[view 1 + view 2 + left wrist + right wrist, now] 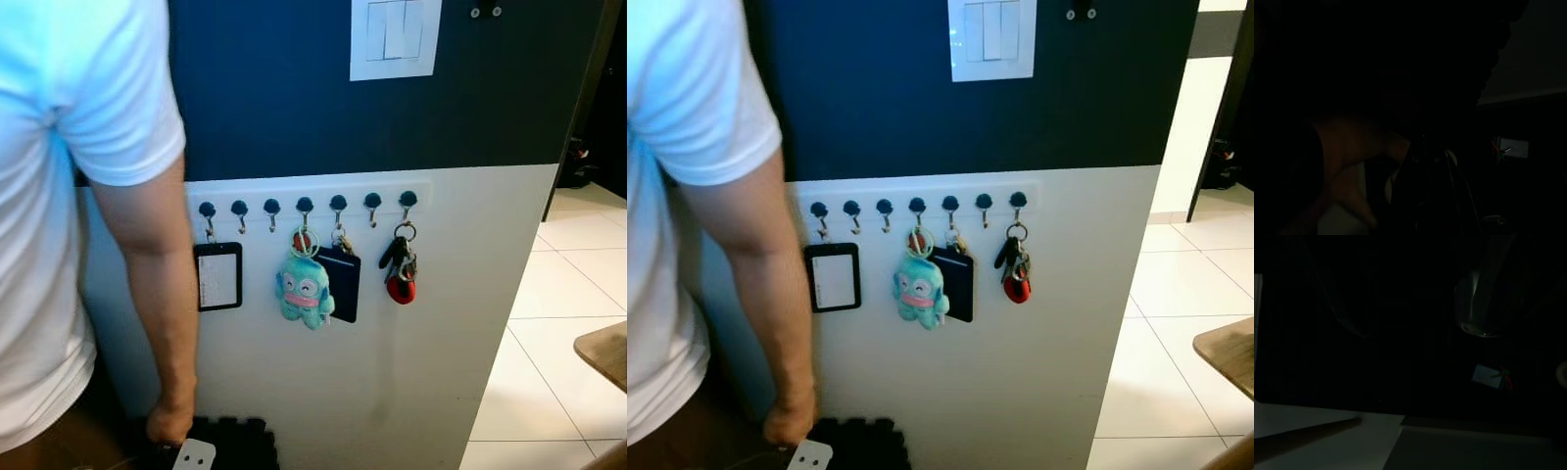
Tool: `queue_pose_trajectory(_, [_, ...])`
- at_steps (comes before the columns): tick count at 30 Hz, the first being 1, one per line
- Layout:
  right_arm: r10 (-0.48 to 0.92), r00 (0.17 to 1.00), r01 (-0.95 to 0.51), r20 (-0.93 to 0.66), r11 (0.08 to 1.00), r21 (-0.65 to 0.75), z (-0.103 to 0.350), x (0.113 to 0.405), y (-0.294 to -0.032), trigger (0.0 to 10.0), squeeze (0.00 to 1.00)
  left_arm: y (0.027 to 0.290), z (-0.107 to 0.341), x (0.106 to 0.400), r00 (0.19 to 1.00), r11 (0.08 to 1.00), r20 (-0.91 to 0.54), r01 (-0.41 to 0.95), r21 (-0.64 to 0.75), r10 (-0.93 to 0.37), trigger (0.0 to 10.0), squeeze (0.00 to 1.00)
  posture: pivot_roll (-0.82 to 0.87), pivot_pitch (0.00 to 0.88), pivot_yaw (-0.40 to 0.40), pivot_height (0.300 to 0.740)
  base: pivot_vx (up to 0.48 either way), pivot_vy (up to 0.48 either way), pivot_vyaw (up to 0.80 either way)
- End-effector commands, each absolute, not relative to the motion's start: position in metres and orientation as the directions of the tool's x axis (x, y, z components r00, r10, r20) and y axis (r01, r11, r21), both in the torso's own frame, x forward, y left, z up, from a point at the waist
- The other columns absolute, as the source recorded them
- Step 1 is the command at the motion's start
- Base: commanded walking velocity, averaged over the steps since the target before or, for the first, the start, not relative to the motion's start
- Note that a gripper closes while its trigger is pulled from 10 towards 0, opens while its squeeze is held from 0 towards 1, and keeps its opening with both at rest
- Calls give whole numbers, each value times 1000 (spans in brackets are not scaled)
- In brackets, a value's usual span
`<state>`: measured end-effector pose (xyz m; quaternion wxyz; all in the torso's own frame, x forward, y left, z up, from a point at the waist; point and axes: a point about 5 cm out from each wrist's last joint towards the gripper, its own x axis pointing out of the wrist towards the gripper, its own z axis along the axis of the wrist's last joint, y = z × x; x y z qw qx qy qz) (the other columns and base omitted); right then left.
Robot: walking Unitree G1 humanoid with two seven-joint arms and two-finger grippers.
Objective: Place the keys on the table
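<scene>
— Where are the keys (399,266)?

— On the rightmost hook (408,200) of the wall rack, a dark bunch with a red fob, hanging beside the black card holder (342,282) and the teal plush (304,288). The table (603,354) is just a wooden corner low on your right.

— How will they handle?

— Probably light, hard and loose, so they will swing and jangle. Take the ring at the top and lift up off the hook.

— Your grippers?

— Both wrist views are too dark; you cannot tell whether either is apart or together. Mind the person (69,176) on your left.
</scene>
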<state>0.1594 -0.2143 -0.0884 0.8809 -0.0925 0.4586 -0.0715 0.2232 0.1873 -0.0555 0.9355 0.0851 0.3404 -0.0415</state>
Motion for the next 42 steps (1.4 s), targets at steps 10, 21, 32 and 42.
queue_pose_trajectory(10, [-183,547,29,-817,979,-201,-93,151,-207,10000,0,196,-56,219,765,979,-644,136,154,-5,10000,0,0,0,62,740,0,0,0])
queue_pose_trajectory(21, [-181,570,26,-801,979,-202,-91,155,-208,10000,0,192,-56,221,766,986,-643,122,115,-20,10000,0,6,0,56,740,0,0,0])
queue_pose_trajectory(32, [-172,570,15,-803,980,-199,-91,157,-206,10000,0,190,-60,216,751,982,-660,133,137,-10,10000,0,5,0,50,740,0,0,0])
queue_pose_trajectory(42, [-161,581,-2,-798,980,-199,-89,160,-207,10000,0,186,-54,225,771,974,-636,164,154,-29,10000,0,10,0,41,740,0,0,0])
